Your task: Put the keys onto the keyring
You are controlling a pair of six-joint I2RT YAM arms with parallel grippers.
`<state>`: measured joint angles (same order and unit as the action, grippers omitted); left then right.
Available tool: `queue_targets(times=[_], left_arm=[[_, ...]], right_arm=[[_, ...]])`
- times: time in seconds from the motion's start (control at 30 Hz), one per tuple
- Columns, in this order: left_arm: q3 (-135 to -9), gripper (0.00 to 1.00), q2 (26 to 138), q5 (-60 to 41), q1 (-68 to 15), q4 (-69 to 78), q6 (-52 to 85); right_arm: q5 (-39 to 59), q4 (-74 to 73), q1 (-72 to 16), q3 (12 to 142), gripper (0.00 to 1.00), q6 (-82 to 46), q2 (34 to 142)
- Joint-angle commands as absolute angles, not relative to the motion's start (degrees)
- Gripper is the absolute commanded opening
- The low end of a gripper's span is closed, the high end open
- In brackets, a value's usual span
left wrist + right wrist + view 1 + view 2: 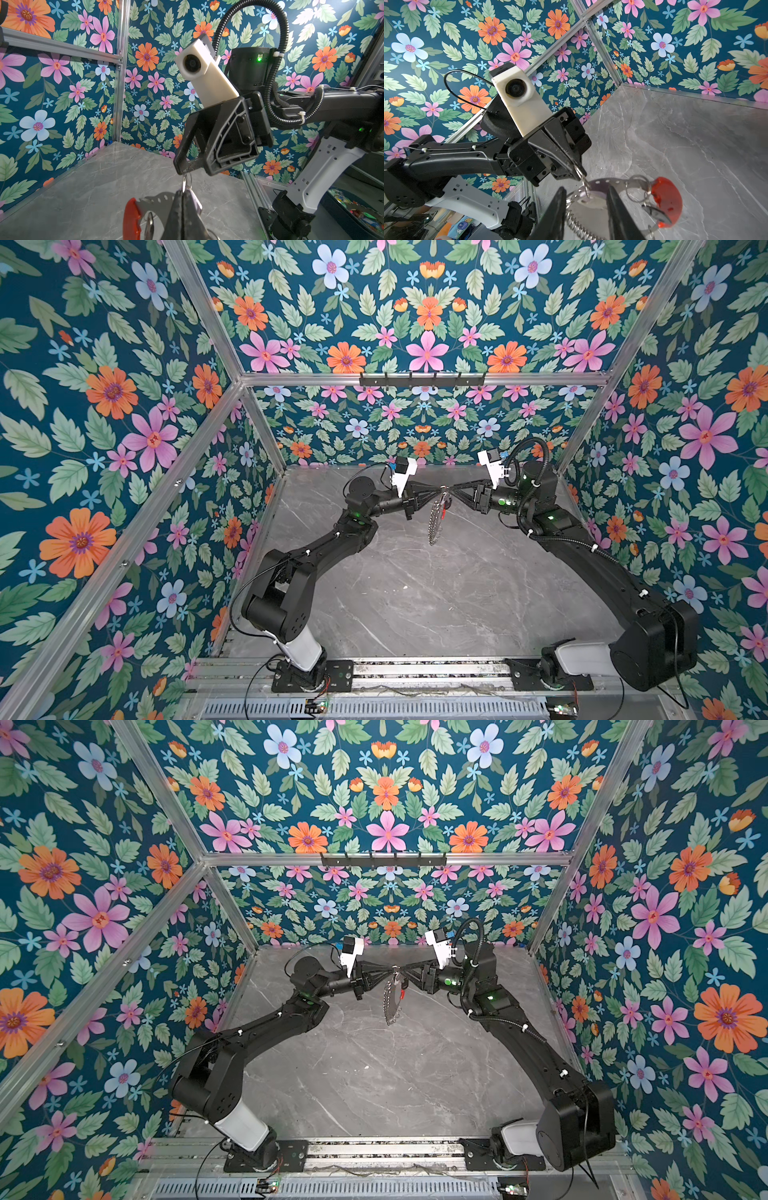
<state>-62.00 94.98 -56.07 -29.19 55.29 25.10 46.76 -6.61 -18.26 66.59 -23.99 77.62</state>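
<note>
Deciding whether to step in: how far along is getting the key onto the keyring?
Done: the keyring is lifted off the table, hanging between both arms. In hand: the left gripper is shut on a small silver ring; the right gripper has its jaws apart either side of the lavender tag. Left: whether the threading is finished can't be told.

I'm driving a robot lab cell, not a lived-in room: an aluminium frame carries printed floral panels around a grey marble-look table, the left arm and right arm are mounted on a slotted rail at its front, and a bare circuit board sits in the open just below that rail.
</note>
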Motion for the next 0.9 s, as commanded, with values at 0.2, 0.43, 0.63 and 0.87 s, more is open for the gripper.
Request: queue_targets(times=[0.2,0.43,0.63,0.87], left_arm=[[-63.4,0.00,96.1,-56.6,-29.3,59.1,27.2],[-63.8,0.00,96.8,-56.7,-29.4,59.9,28.6],[-64.2,0.00,97.0,-56.7,-29.5,60.2,28.8],[-64.3,0.00,97.2,-56.7,-29.6,60.5,29.7]], right_arm=[[47.6,-9.1,-18.2,67.6,0.29,-24.2,78.2],[47.6,-9.0,-18.3,68.0,0.20,-24.0,78.6],[47.4,-8.5,-18.3,68.2,0.15,-23.5,78.7],[46.2,-7.0,-18.3,68.4,0.09,-22.5,78.4]])
